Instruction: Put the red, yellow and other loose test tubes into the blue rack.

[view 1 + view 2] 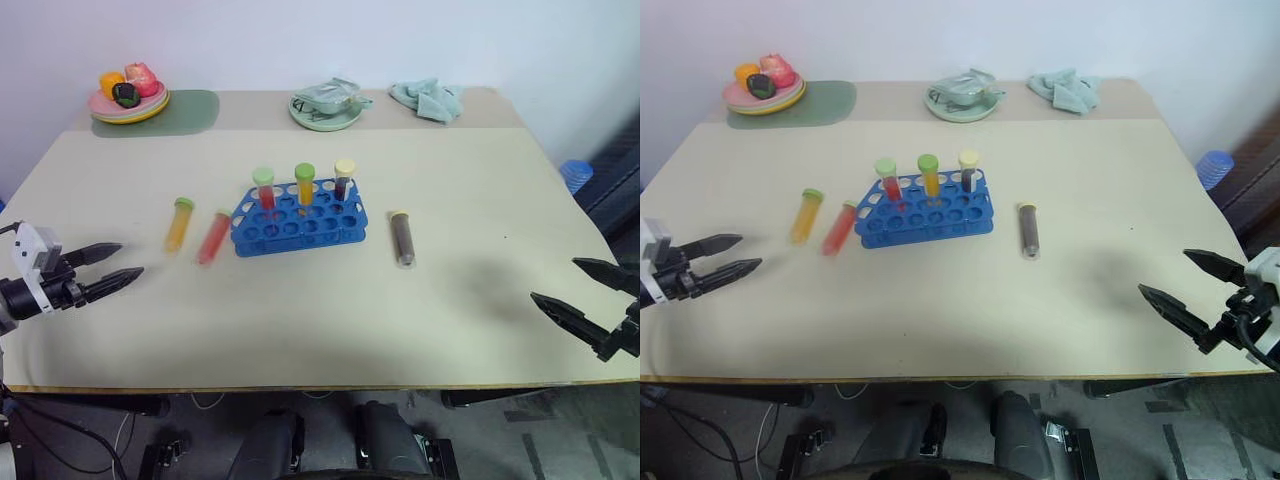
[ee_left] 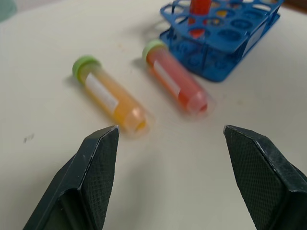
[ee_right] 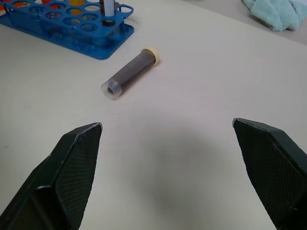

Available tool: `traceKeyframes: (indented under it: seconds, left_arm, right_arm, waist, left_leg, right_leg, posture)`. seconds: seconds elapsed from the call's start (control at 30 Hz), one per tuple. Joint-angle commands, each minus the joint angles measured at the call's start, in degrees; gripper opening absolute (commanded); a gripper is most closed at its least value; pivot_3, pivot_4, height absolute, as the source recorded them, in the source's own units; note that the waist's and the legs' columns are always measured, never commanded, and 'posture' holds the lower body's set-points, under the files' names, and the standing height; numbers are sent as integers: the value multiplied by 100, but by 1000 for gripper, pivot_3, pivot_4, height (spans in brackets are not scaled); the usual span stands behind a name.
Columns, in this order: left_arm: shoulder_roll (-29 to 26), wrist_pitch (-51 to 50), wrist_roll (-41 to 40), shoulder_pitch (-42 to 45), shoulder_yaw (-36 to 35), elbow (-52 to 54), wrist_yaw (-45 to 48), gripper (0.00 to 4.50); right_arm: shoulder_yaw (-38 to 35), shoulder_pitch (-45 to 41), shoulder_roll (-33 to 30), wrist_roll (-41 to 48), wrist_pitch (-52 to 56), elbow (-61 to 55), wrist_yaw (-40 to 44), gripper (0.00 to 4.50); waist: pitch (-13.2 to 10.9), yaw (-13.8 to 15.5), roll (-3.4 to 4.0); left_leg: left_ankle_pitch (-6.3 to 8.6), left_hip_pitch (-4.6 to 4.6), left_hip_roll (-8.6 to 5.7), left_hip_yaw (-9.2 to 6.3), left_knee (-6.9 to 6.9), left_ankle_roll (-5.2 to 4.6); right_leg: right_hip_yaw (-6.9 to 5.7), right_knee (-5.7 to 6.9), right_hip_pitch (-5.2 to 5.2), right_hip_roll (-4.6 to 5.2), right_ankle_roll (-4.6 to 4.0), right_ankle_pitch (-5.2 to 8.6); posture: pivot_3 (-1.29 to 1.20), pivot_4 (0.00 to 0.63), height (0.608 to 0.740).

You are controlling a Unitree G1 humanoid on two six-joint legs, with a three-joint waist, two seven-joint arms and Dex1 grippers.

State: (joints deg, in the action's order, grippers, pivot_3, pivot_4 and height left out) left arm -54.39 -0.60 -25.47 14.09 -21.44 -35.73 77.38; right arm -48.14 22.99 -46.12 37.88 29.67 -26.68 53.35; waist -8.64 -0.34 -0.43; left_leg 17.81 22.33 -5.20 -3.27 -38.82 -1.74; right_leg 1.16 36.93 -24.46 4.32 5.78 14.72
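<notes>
The blue rack (image 1: 299,220) stands mid-table with three capped tubes upright in its back row; the yellow tube (image 1: 179,224) and the red tube (image 1: 213,238) lie flat side by side to its left, the red one just beside the rack's left end, the yellow one farther out; the brown tube (image 1: 402,237) lies flat to the rack's right, apart from it; the left gripper (image 1: 112,268) hovers at the table's left edge, fingers apart and empty, pointing toward the yellow and red tubes, which lie near but clear of its tips; the right gripper (image 1: 585,290) hangs at the right edge, fingers spread wide, holding nothing; the brown tube lies well ahead of it, toward the rack.
</notes>
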Motion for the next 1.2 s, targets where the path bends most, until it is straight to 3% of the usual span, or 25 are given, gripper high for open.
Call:
traceKeyframes:
  seconds: [0.03, 0.37, 0.57, 0.73, 0.8, 0.97, 1.2]
  left_arm:
    - [-154, 136, 16, 96, -71, 32, 140, 3542]
    - [-2, -152, -205, 283, -74, 310, 381, 3542]
    - [59, -748, -605, 507, -55, 687, 805, 3542]
    - [200, -951, -796, 784, 5, 954, 1008, 3542]
    - [263, -853, -774, 878, 118, 1127, 1147, 3542]
    - [472, -849, -790, 1062, 339, 1618, 1209, 3542]
    - [738, -946, -775, 1197, 784, 2252, 1216, 3542]
  right_arm:
    - [-205, 9, -95, 83, 25, -126, -2, 4500]
    - [31, -194, -98, 161, 273, -299, -256, 4500]
    - [494, -750, -296, 318, 870, -470, -777, 4500]
    - [1329, -1984, -570, 678, 1650, -268, -1315, 4500]
    - [1839, -2897, -445, 939, 2098, -52, -1725, 4500]
    - [2716, -4245, -255, 1249, 3172, 440, -2294, 4500]
    - [3625, -6581, 565, 671, 4835, 2756, -3427, 4500]
  waist:
    - [0, 10, 1]
    - [-1, 86, 1]
    - [-1, 94, 1]
    - [-2, 71, 3]
    - [-4, 48, 6]
    - [-6, 60, 8]
    - [-10, 47, 11]
  left_leg:
    - [0, 0, 0, 0, 0, 0]
    - [1, 0, 0, 1, 1, -1]
    - [1, 3, -1, 1, 0, -2]
    - [0, 3, 0, 2, -2, -1]
    - [0, 3, 0, 3, -2, -1]
    - [-1, 8, -1, 1, -1, 0]
    - [-18, 16, -5, 3, -5, 29]
  right_leg:
    - [0, 0, 0, 0, 0, 0]
    - [0, -2, -1, 1, 0, 0]
    - [-1, -3, -2, 2, 0, 0]
    - [-2, 0, -4, 2, 0, 0]
    - [-2, -1, -6, 1, 0, 0]
    - [-7, -1, -10, 2, 0, 0]
    - [-8, -3, -15, 6, 0, 0]
  posture:
    - [0, 150, 740]
    - [0, 150, 740]
    - [0, 150, 740]
    - [0, 150, 740]
    - [0, 150, 740]
    - [0, 150, 740]
    - [0, 150, 740]
